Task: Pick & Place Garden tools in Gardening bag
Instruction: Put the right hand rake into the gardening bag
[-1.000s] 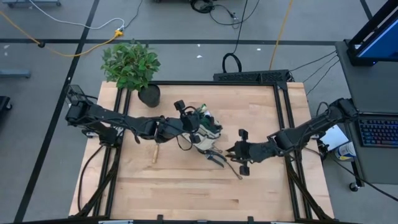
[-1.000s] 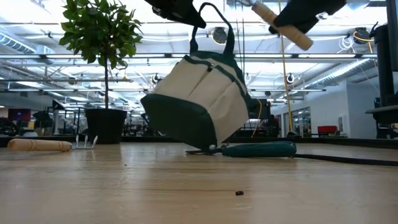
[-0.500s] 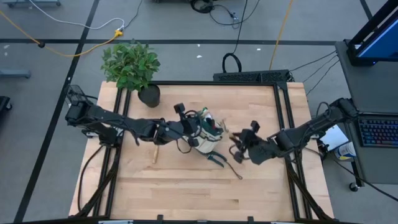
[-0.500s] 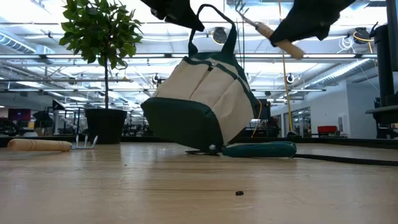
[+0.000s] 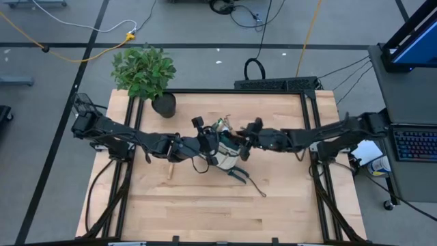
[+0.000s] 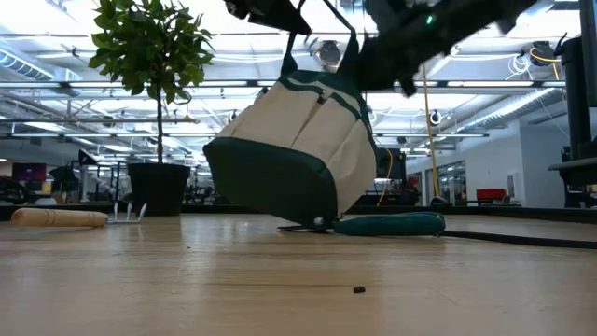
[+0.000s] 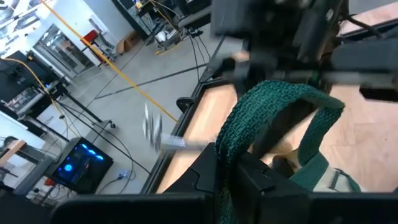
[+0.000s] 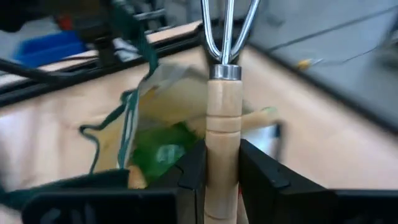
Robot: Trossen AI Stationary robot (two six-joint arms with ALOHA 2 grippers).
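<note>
from above, the right gripper has swung in from the open table and now sits right at the mouth of the gardening bag, in the middle of the table. the left gripper is on the bag's other side. dark shears lie just beside the bag, and one more wooden tool lies a bit off to the left.

from table height, the bag is tipped, held up by its loop handle.

in the left wrist view, the fingers are pressed together on the green handle.

in the right wrist view, the fingers are pinching the wooden handle of the fork, with the open bag close behind it.

the fork looks almost ready to drop in; the shears and the other wooden tool on the table are not in yet.
</note>
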